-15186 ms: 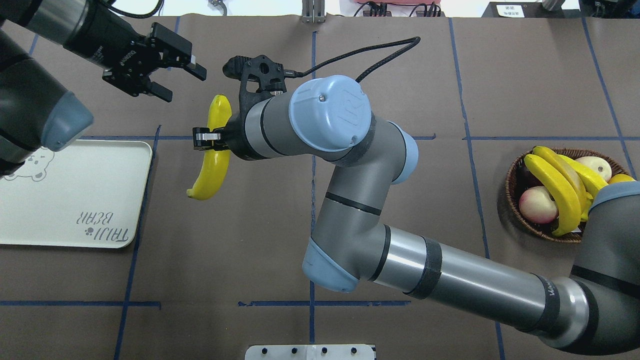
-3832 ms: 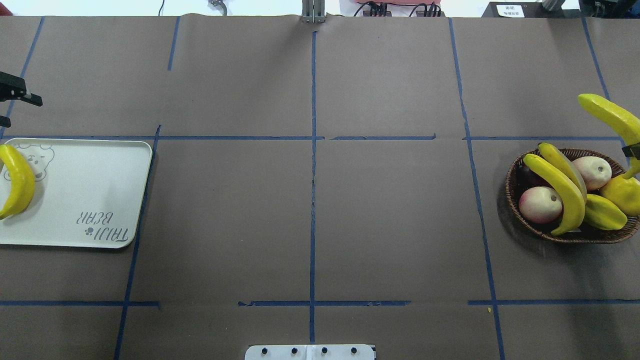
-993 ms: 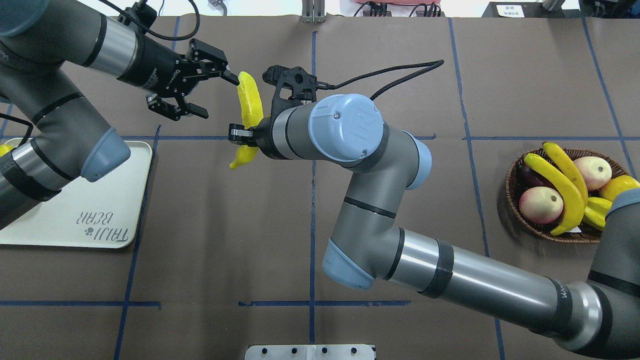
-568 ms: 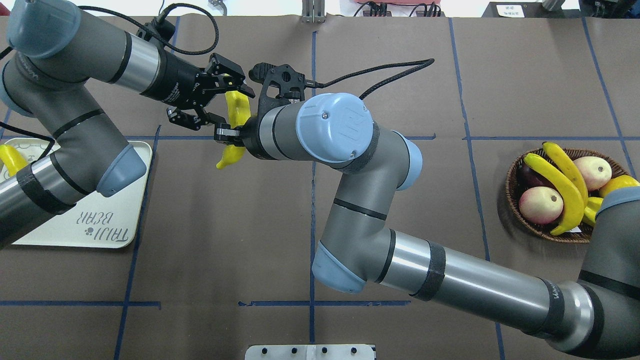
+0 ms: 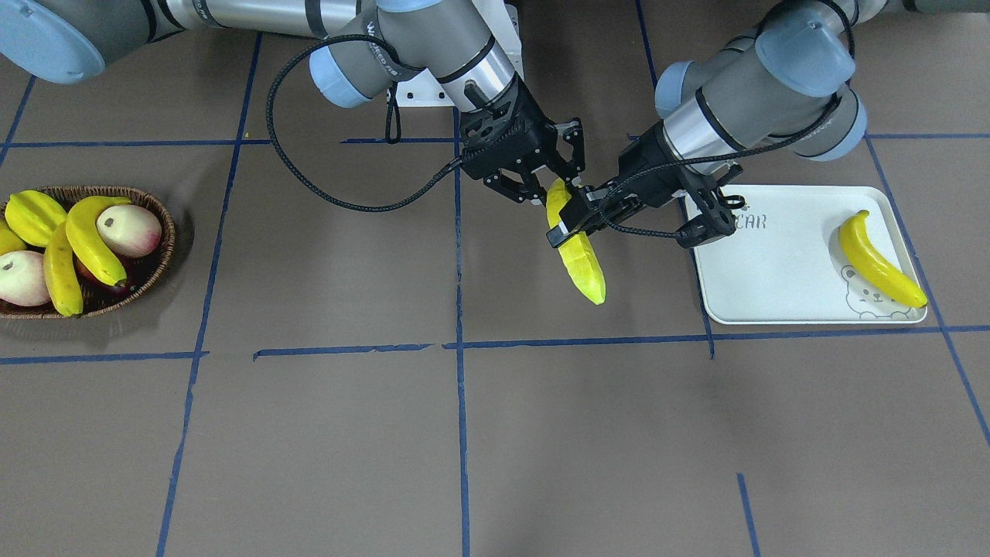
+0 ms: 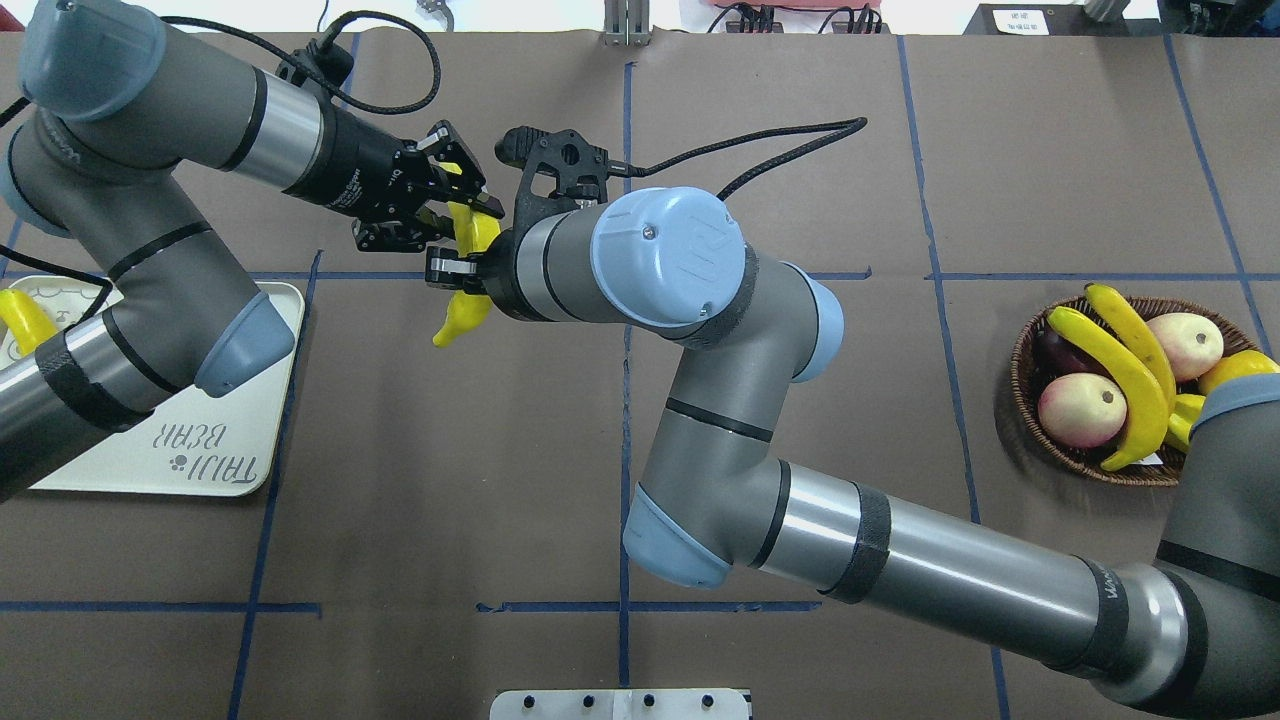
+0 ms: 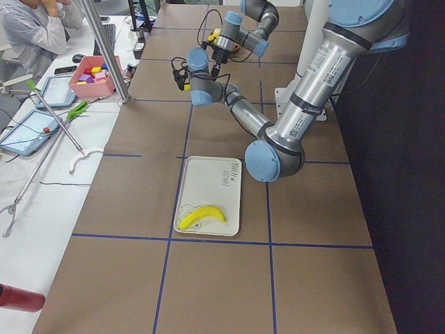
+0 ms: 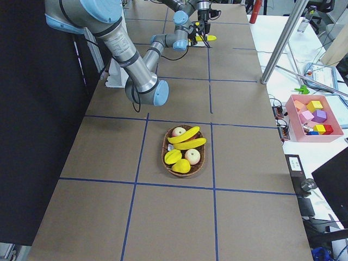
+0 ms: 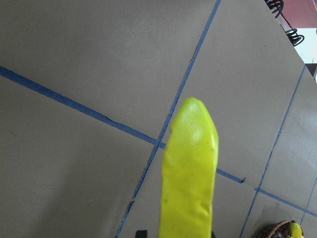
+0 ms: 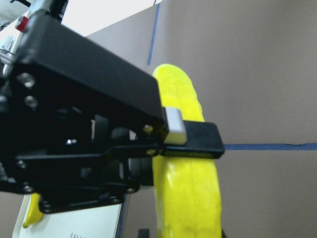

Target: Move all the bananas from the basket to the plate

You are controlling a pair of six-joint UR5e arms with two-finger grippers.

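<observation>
A yellow banana [image 5: 584,267] hangs above the table's middle-left, also seen from overhead [image 6: 462,308]. My right gripper [image 6: 462,275] is shut on its middle. My left gripper [image 6: 465,215] is shut on its far part, and one of its fingers lies across the banana [image 10: 185,188] in the right wrist view. The banana [image 9: 190,173] shows in the left wrist view. One banana [image 5: 878,259] lies on the white plate [image 5: 773,271]. Two bananas [image 6: 1115,385] lie in the wicker basket [image 6: 1020,370].
The basket also holds two pink-white peaches [image 6: 1080,410] and a yellow-green starfruit [image 5: 35,216]. My right arm [image 6: 900,560] stretches across the table from the basket side. My left arm's elbow [image 6: 240,340] hangs over the plate's near corner. A person sits at the side desk [image 7: 42,28].
Both grippers have come closer together on the banana. My left gripper's fingers, open around the banana's far part a moment ago, have closed on it.
</observation>
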